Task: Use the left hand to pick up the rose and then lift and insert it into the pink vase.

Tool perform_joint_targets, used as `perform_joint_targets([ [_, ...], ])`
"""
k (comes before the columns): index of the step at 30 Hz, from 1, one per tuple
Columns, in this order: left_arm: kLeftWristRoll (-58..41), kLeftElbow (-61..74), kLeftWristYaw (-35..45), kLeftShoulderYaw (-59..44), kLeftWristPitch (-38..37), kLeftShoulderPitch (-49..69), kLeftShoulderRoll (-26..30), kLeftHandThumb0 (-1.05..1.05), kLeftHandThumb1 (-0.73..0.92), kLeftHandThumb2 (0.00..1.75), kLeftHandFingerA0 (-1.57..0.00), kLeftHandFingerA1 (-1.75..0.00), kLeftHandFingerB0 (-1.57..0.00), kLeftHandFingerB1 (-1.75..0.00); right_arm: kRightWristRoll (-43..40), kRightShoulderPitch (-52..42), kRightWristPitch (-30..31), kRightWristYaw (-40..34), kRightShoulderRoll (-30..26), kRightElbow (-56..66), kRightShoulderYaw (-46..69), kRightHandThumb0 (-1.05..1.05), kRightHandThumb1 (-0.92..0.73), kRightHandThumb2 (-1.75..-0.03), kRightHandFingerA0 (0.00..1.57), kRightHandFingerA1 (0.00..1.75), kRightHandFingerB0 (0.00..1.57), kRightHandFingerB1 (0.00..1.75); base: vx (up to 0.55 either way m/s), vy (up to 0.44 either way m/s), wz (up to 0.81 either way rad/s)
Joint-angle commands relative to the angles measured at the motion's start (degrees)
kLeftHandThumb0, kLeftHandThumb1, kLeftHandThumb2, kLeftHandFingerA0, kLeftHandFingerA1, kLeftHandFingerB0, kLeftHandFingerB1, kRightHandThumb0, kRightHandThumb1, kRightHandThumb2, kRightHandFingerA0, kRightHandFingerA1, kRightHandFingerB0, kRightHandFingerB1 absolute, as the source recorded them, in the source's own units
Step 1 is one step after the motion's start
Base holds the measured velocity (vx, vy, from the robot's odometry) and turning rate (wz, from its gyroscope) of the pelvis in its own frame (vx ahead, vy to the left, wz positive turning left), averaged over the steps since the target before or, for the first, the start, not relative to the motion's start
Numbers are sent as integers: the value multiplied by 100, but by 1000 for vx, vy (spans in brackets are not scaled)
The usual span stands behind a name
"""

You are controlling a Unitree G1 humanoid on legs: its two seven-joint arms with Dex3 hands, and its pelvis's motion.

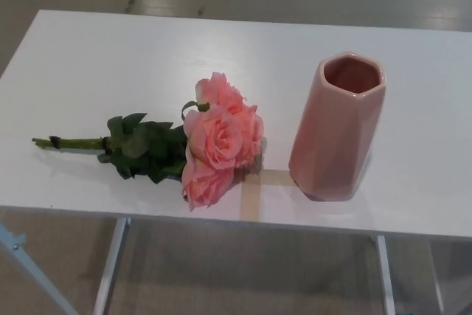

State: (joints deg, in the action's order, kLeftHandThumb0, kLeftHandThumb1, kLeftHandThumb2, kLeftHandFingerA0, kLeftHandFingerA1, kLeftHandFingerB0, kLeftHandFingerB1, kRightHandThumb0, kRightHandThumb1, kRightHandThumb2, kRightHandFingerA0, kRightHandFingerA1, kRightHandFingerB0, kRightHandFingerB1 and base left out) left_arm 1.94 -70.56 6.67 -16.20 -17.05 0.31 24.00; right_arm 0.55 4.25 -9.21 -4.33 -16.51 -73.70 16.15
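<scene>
A bunch of pink roses (219,138) lies flat on the white table (110,64), blooms toward the middle. Dark green leaves (144,149) sit behind the blooms, and the thin green stem (70,142) points to the left. The pink faceted vase (339,125) stands upright to the right of the blooms, its mouth open and nothing inside it that I can see. A small gap separates the roses from the vase. Neither of my hands shows in the head view.
Tan tape strips (254,186) form a cross on the table between the roses and the vase, near the front edge. White table legs (107,271) and grey floor show below the front edge.
</scene>
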Motion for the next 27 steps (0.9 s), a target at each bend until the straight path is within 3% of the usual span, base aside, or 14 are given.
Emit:
perform_joint_targets([
  [1, -352, 933, 1514, 208, -824, 407, 64, -54, 38, 65, -7, -35, -9, -27, -25, 109, 5, -98, 0, -51, -38, -24, -65, -59, 70, 50, 56, 44, 0, 0, 0],
  [4, -814, 2651, 2441, 412, -813, 1311, 102, -58, 38, 69, -5, -32, -10, -24, -4, 27, 8, -148, -47, -82, -38, -24, -65, -59, 70, 50, 56, 44, 0, 0, 0],
  [6, -968, 3516, 2802, 588, -669, 1663, 249, -55, 44, 55, -11, -29, -10, -23, 3, 75, 41, -164, -62, -94, -39, -24, -65, -59, 70, 50, 56, 44, 0, 0, 0],
  [7, -1149, 4332, 3158, 739, -668, 2083, 491, -32, 22, 83, -1, -46, 0, -48, 31, 93, 46, -173, -61, -82, -68, -25, -65, -59, 70, 50, 56, 44, 0, 0, 0],
  [8, -1267, 4787, 3374, 818, -679, 2339, 639, -61, 39, 72, -24, -43, -6, -26, 51, 99, 50, -176, -59, -75, -88, -25, -65, -59, 70, 50, 56, 44, 0, 0, 0],
  [9, -1342, 5044, 3486, 847, -652, 2494, 718, -61, 39, 72, -24, -43, -6, -26, 63, 100, 55, -176, -58, -74, -100, -25, -65, -59, 70, 50, 56, 44, 0, 0, 0],
  [10, -1421, 5353, 3634, 907, -602, 2606, 843, -57, 45, 55, -33, -36, -9, -23, 56, 126, 54, -176, -57, -69, -93, -25, -65, -59, 69, 50, 56, 44, 0, 0, 0],
  [11, -1545, 5877, 3792, 973, -474, 2797, 1032, -62, 40, 70, -30, -44, -8, -33, 57, 149, 61, -177, -62, -65, -94, -25, -65, -59, 69, 50, 56, 44, 0, 0, 0],
  [13, -1744, 6702, 4023, 1046, -251, 3085, 1339, -60, 40, 69, -30, -44, -10, -34, 54, 162, 75, -177, -62, -56, -90, -25, -65, -59, 69, 50, 56, 44, 0, 0, 0],
  [15, -1837, 7154, 4141, 1072, -186, 3223, 1542, -59, 40, 68, -29, -43, -15, -35, 50, 170, 100, -176, -58, -58, -84, -25, -65, -59, 69, 50, 56, 43, 0, 0, 0],
  [16, -1948, 7558, 4250, 1073, -149, 3327, 1735, -26, 22, 83, -13, -52, -10, -50, 41, 174, 111, -172, -55, -60, -73, -25, -65, -59, 69, 50, 56, 43, 0, 0, 0],
  [21, -2622, 9364, 4469, 723, 5, 3786, 2411, -26, 19, 82, -14, -53, -12, -50, 22, 201, 113, -150, -61, -61, -41, -26, -65, -59, 70, 50, 56, 43, 0, 0, 0],
  [22, -2776, 9674, 4473, 580, 1, 3866, 2499, -56, 42, 53, -27, -36, -30, -31, 20, 214, 111, -144, -60, -61, -39, -26, -65, -59, 71, 50, 56, 43, 0, 0, 0],
  [27, -3147, 10632, 3997, -32, -108, 4030, 2413, -59, 41, 54, -29, -37, -33, -33, 41, 255, 111, -144, -63, -67, -50, -27, -65, -59, 71, 50, 56, 43, 0, 0, 0],
])
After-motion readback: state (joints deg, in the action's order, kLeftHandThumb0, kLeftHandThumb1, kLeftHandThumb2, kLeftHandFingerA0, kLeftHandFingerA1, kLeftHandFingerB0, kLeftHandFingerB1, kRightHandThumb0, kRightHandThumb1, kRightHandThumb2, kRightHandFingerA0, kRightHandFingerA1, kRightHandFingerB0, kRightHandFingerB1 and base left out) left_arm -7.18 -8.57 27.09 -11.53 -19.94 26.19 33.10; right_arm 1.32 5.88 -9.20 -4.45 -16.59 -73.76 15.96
